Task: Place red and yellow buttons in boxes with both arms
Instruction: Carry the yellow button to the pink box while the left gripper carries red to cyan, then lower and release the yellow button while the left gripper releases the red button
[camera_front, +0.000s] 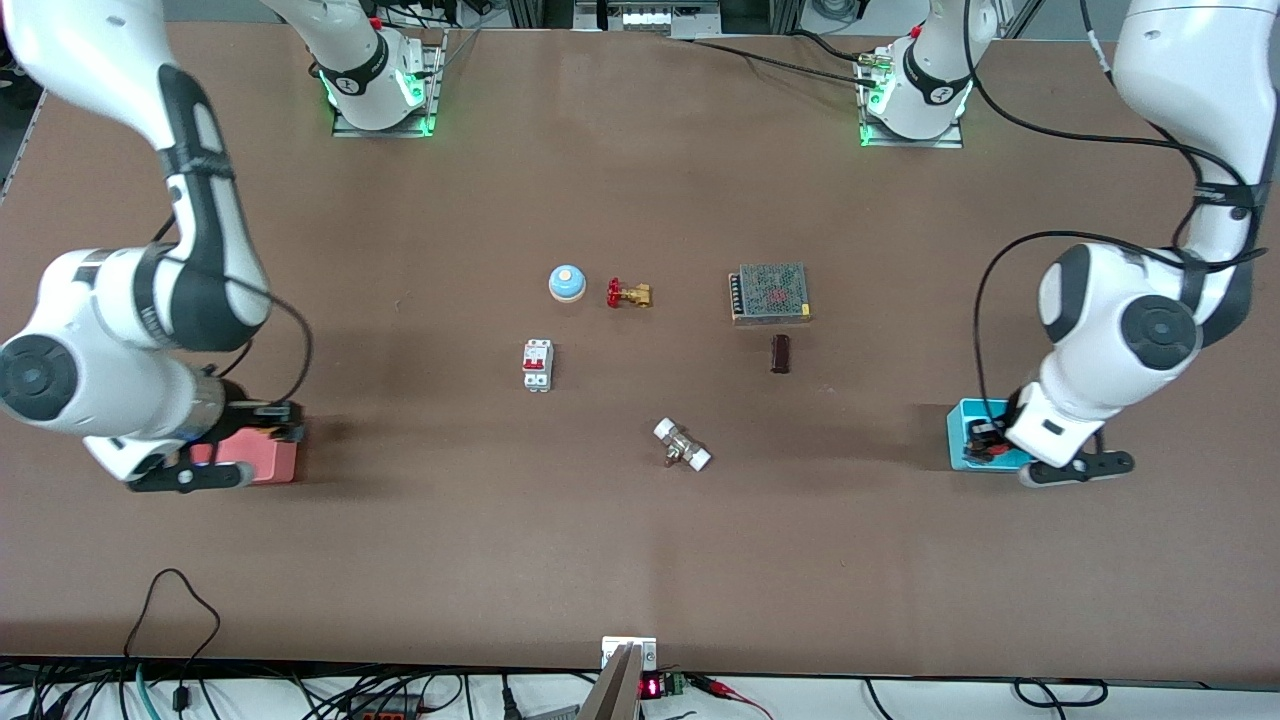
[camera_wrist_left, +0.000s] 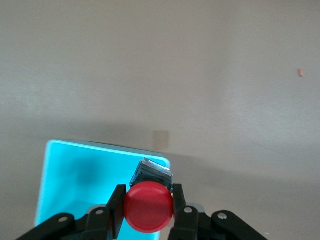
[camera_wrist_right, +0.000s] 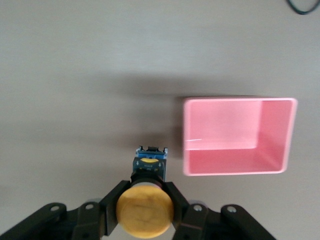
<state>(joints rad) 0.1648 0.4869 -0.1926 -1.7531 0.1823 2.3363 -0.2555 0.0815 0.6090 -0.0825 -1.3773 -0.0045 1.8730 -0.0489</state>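
Front view: the left gripper (camera_front: 985, 440) hangs over the cyan plastic tray (camera_front: 962, 425) in the frame's right half, and the right gripper (camera_front: 235, 445) beside the pink plastic tray (camera_front: 270, 462) at lower left.

Left wrist view: black fingers (camera_wrist_left: 118, 210) clamp the red mushroom-cap push-button (camera_wrist_left: 148, 206), held over the cyan tray's (camera_wrist_left: 75, 185) rim.

Right wrist view: the fingers (camera_wrist_right: 114, 206) pinch the yellow-orange mushroom-cap push-button (camera_wrist_right: 145, 209) over bare table beside the pink tray (camera_wrist_right: 235, 135), lower centre of the frame.
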